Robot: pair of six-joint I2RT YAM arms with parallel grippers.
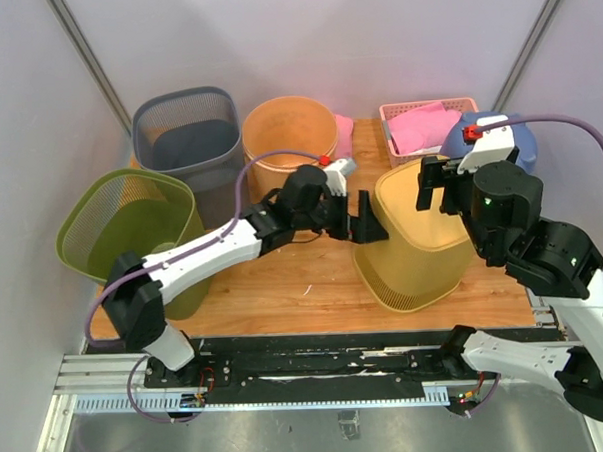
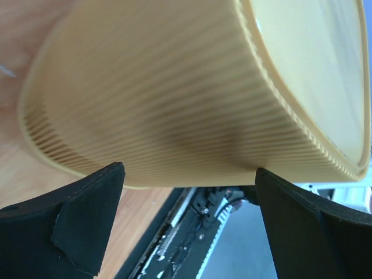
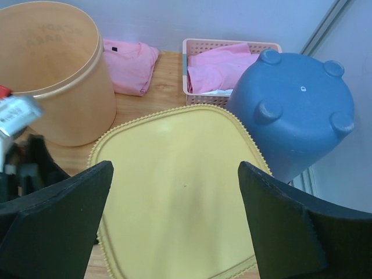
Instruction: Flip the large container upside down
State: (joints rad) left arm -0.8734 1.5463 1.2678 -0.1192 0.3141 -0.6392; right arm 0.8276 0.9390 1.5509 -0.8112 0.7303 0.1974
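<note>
Yellow ribbed bin (image 1: 414, 243) sat base-up on counter (image 1: 304, 286), centre-right. Left pincer (image 1: 361, 223) wide at its side wall; right pincer (image 1: 435, 188) wide above its base. Likely light, thin, flexible plastic; best gripped at the rim.

A green mesh bin (image 1: 131, 223) stood left on the tabletop (image 1: 304, 281), a grey mesh bin (image 1: 186, 141) and orange bucket (image 1: 287, 132) at the far edge, a pink basket (image 3: 232, 42) holding pink cloth (image 3: 218, 67) beside an upturned blue tub (image 3: 296, 116)

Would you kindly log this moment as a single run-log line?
yellow container: base up on table | left gripper: open, at its side | right gripper: open, above base
</note>
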